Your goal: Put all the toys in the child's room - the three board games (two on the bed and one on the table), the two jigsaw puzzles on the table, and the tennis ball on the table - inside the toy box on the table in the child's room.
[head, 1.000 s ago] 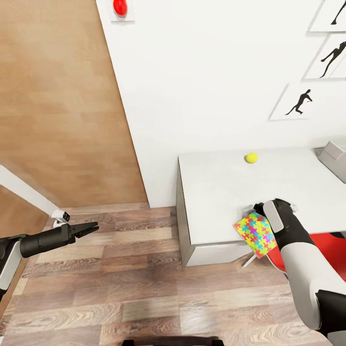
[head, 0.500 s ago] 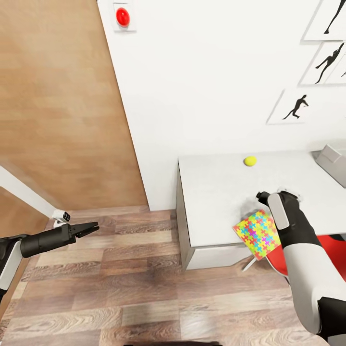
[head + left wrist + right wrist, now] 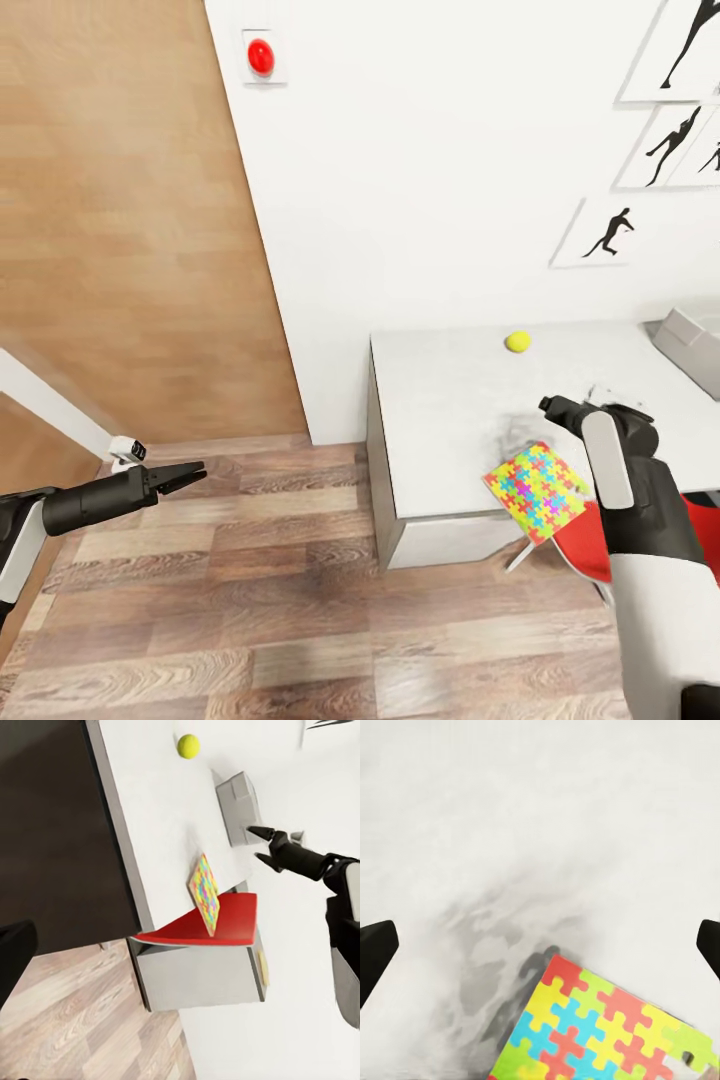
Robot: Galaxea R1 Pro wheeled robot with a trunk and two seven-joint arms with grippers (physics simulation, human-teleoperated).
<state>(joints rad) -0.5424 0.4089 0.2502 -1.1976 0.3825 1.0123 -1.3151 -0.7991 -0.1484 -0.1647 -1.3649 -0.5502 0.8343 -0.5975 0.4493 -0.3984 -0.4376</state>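
Note:
A jigsaw puzzle [image 3: 535, 492] leans tilted off the front edge of the white table [image 3: 440, 400], its lower part against a red chair seat [image 3: 585, 545]; the left wrist view shows this puzzle [image 3: 204, 894] edge-on. My right gripper [image 3: 555, 405] hovers open just above and beyond it, fingers spread and holding nothing [image 3: 261, 846]. Its wrist view looks down on the puzzle's corner [image 3: 600, 1027]. The tennis ball [image 3: 517, 342] rests near the wall. The grey toy box [image 3: 690, 345] stands at the table's right end. My left gripper [image 3: 190, 472] hangs open over the floor, far left.
A wood-panel door [image 3: 130, 220] fills the left side, with a red wall button [image 3: 260, 55] beside it. Framed silhouette pictures [image 3: 605, 232] hang above the table. Wood-plank floor [image 3: 300, 600] lies open between my arms.
The right gripper has lifted up and to the right, away from the puzzle's top edge. The puzzle stays tilted at the table edge. The camera has tilted upward. The left arm is still.

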